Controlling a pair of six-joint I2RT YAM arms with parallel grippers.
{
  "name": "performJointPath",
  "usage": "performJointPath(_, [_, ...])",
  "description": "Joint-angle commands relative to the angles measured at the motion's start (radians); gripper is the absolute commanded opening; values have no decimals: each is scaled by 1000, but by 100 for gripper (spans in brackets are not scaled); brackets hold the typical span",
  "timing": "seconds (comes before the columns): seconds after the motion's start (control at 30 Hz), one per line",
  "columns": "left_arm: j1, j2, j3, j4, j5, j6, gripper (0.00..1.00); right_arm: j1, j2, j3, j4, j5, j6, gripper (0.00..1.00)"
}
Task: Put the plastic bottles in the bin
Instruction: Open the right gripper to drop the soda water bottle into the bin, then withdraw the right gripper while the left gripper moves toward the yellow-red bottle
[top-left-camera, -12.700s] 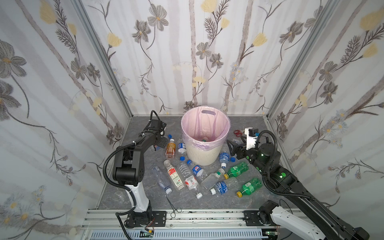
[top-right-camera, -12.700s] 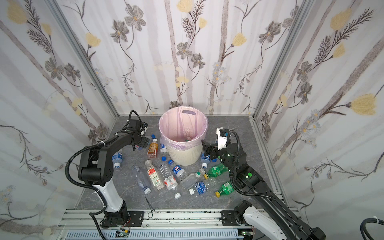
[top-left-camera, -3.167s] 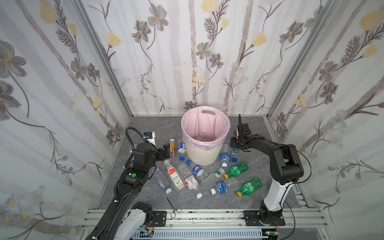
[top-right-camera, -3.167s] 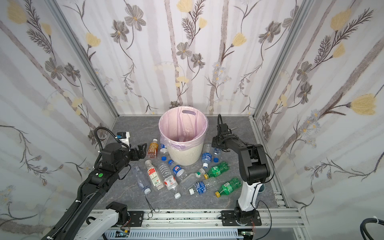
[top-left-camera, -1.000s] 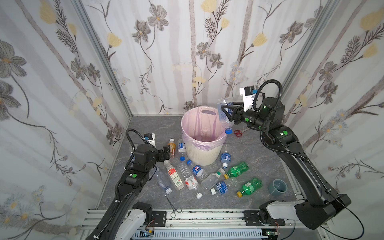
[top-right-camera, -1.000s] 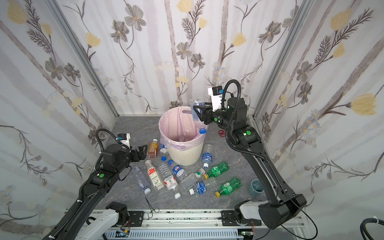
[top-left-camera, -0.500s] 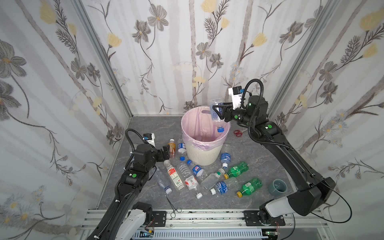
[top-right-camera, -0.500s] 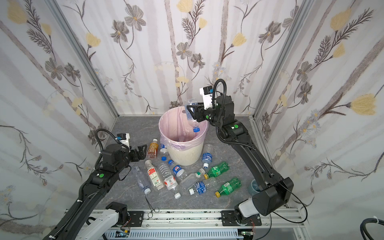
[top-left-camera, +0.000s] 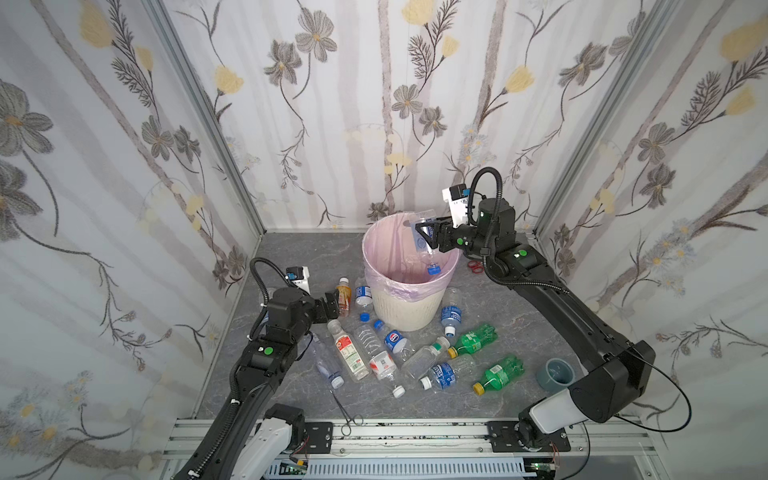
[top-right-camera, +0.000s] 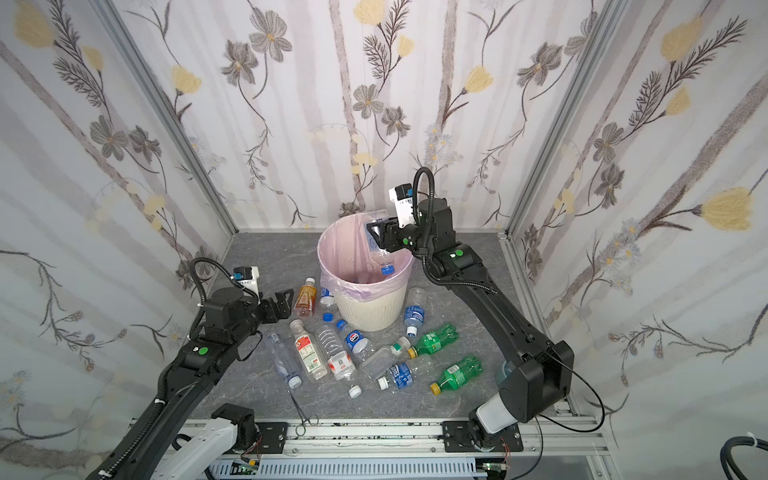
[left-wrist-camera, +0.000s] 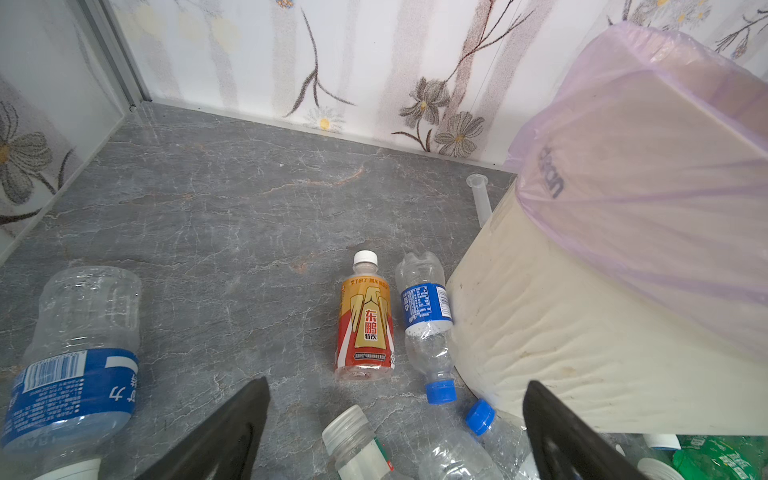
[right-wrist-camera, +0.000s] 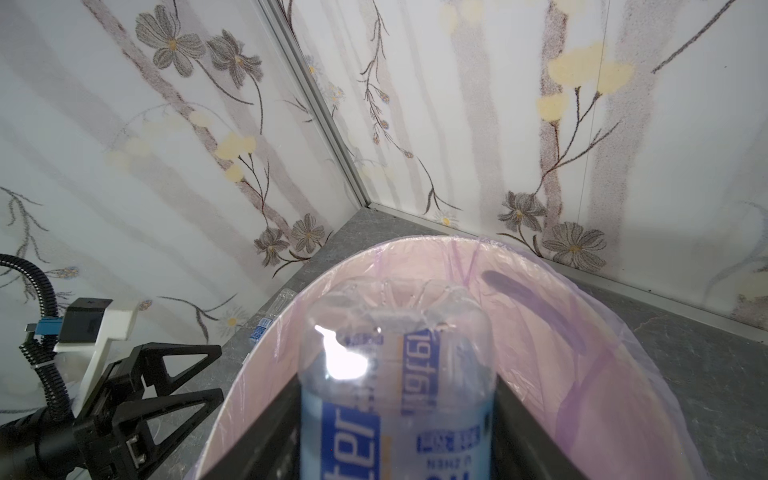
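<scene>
The bin (top-left-camera: 403, 309) (top-right-camera: 370, 309), cream with a pink liner, stands mid-floor. Above its far-right rim my right gripper (top-left-camera: 426, 235) (top-right-camera: 376, 235) (right-wrist-camera: 397, 436) is shut on a clear blue-labelled bottle (top-left-camera: 428, 257) (top-right-camera: 380, 259) (right-wrist-camera: 395, 374), tilted cap-down into the bin's mouth. Several plastic bottles lie around the bin's front, among them an orange one (top-left-camera: 343, 293) (left-wrist-camera: 365, 324), a blue-labelled one (left-wrist-camera: 424, 316) against the bin wall (left-wrist-camera: 540, 332) and two green ones (top-left-camera: 473, 338) (top-left-camera: 498, 374). My left gripper (top-left-camera: 334, 299) (top-right-camera: 286, 301) (left-wrist-camera: 397, 384) hangs open and empty just short of the orange bottle.
Thin metal forceps (top-left-camera: 347, 409) lie near the front rail. Red-handled scissors (top-left-camera: 476, 266) lie right of the bin, under my right arm. A grey cup (top-left-camera: 557, 374) stands at front right. A clear tube (left-wrist-camera: 480, 195) lies behind the bin. Patterned walls close three sides.
My right arm has swung the bottle left and down, from beside the bin's rim to over its mouth, with the cap dipping inside. The left arm has not moved.
</scene>
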Motion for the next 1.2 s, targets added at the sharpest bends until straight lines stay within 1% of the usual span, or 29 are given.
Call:
performJointPath(0.0, [2, -1, -4, 33, 6, -2, 97, 6, 1, -12, 17, 7, -18, 64])
performJointPath(0.13, [2, 3, -4, 33, 8, -3, 97, 10, -8, -36, 18, 14, -24, 65])
performJointPath(0.33, [4, 6, -5, 33, 8, -5, 97, 11, -38, -81, 36, 40, -28, 73])
performJointPath(0.53, [5, 8, -5, 33, 10, -5, 97, 11, -82, -114, 45, 52, -33, 75])
performJointPath(0.7, [6, 13, -5, 32, 2, -9, 97, 11, -208, -198, 86, 77, -39, 77])
performJointPath(0.73, [6, 15, -5, 31, 3, -10, 97, 11, -244, -235, 114, 95, -42, 79])
performJointPath(0.83, [7, 27, -1, 31, 8, -10, 97, 9, -360, -363, 204, 166, -52, 88])
performJointPath(0.9, [7, 36, 2, 32, 13, -11, 97, 4, -420, -417, 229, 195, -67, 91])
performJointPath(1.17, [7, 65, 10, 31, 2, -9, 96, -24, -584, -588, 187, 310, -84, 93])
